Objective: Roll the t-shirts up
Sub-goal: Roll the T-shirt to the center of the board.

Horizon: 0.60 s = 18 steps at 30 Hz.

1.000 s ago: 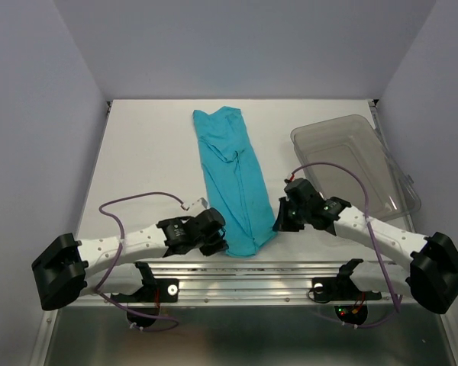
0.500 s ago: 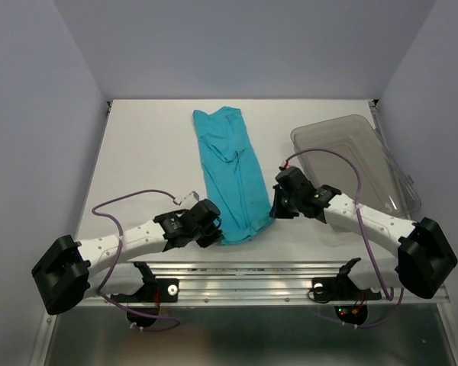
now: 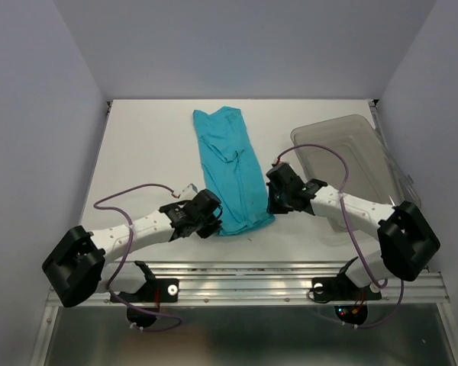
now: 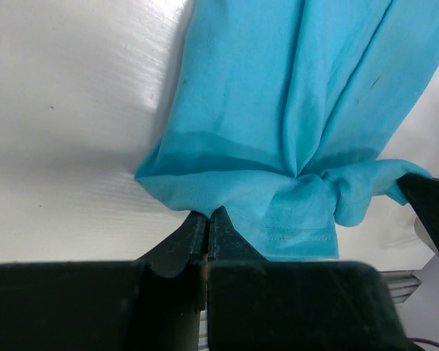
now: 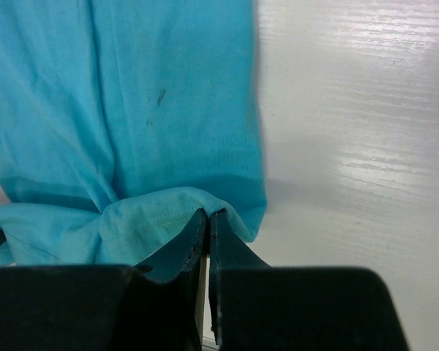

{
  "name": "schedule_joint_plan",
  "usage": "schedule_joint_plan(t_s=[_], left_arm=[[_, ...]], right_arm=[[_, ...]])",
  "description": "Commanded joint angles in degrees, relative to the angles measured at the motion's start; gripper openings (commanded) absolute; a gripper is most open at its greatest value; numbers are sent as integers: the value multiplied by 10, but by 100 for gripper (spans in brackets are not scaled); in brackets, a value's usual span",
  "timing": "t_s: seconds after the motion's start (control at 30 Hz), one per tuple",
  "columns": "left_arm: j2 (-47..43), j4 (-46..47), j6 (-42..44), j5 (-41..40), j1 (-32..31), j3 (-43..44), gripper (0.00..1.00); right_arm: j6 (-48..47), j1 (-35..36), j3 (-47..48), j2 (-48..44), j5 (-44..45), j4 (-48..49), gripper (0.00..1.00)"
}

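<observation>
The teal t-shirt [image 3: 233, 164] lies folded into a long strip down the middle of the white table [image 3: 145, 152], collar end far, hem near. Its near end is turned up and folded back over itself. My left gripper [image 3: 212, 223] is shut on the hem's left corner; the left wrist view shows the cloth [image 4: 278, 146] pinched at the fingertips [image 4: 194, 223]. My right gripper [image 3: 273, 204] is shut on the hem's right corner; the right wrist view shows the stitched hem [image 5: 154, 219] draped over the fingertips [image 5: 221, 223].
A clear grey-tinted plastic bin [image 3: 355, 164] stands on the table at the right, just beyond my right arm. The table's near edge and a metal rail [image 3: 290, 278] run on the near side of both grippers.
Both grippers have moved away from the near edge with the hem, folding the shirt's near end back over itself. The strip now looks shorter.
</observation>
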Motion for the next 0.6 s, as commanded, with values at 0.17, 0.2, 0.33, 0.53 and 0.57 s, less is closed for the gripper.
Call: schedule_joint_plan(t_s=[0.17, 0.2, 0.33, 0.53, 0.57], left_arm=[[28, 17, 34, -23, 31, 29, 0], [35, 18, 39, -21, 33, 31, 1], [40, 3, 55, -27, 39, 49, 22], [-10, -44, 65, -80, 39, 88, 54], [-16, -61, 66, -95, 39, 93, 55]], right_arm=[[-17, -8, 41, 38, 25, 46, 1], [-18, -8, 43, 40, 26, 46, 6], [-20, -8, 50, 25, 35, 43, 40], [-26, -8, 46, -44, 23, 21, 52], [-29, -8, 43, -52, 17, 17, 53]])
